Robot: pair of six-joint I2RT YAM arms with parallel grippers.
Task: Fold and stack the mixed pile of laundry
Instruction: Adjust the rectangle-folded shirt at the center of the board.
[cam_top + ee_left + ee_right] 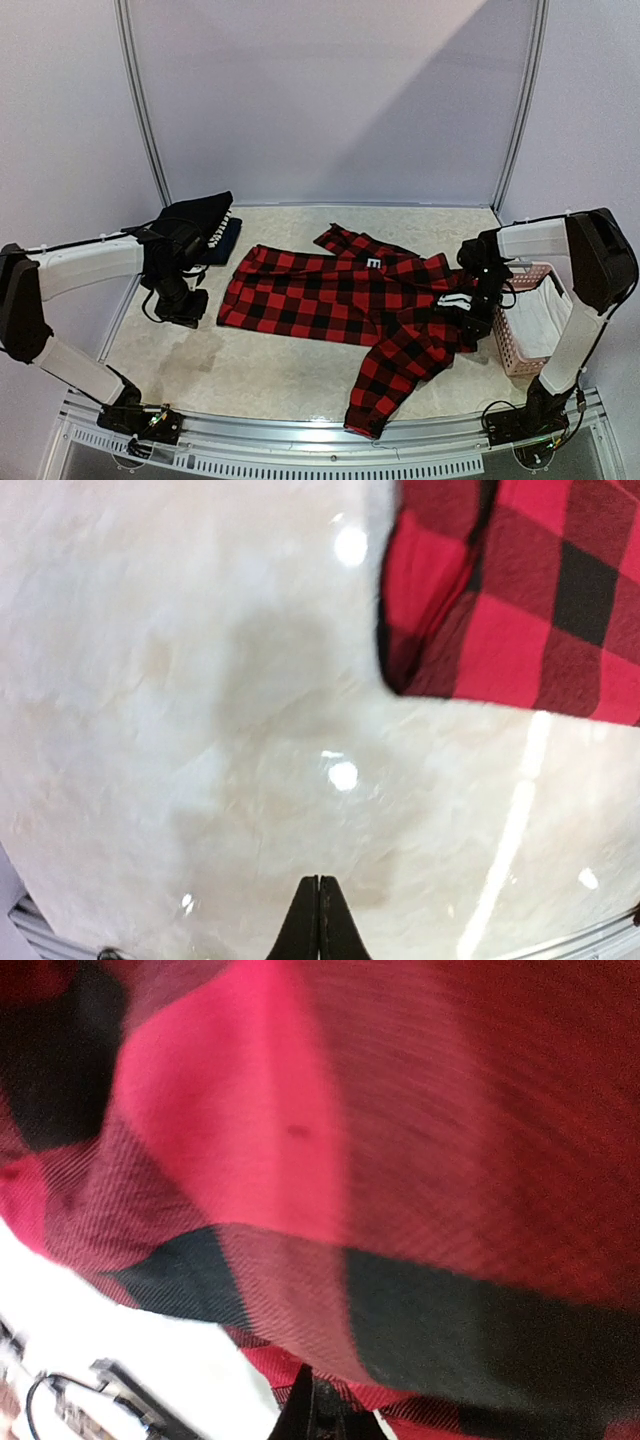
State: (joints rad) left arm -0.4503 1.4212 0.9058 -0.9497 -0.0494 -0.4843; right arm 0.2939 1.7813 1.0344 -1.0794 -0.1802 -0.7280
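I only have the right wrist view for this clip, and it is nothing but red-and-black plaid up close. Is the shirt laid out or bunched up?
Observer: In the top view the flannel shirt lies mostly spread out on the table, with one sleeve trailing toward the near edge.
Operator: Where is the left end effector?
Observer: The left end effector is shut and empty. It is over bare table, just off a corner of the shirt.
Operator: Any other clothes around?
Observer: Yes, dark clothes sit in a heap at the back left, behind the left arm.
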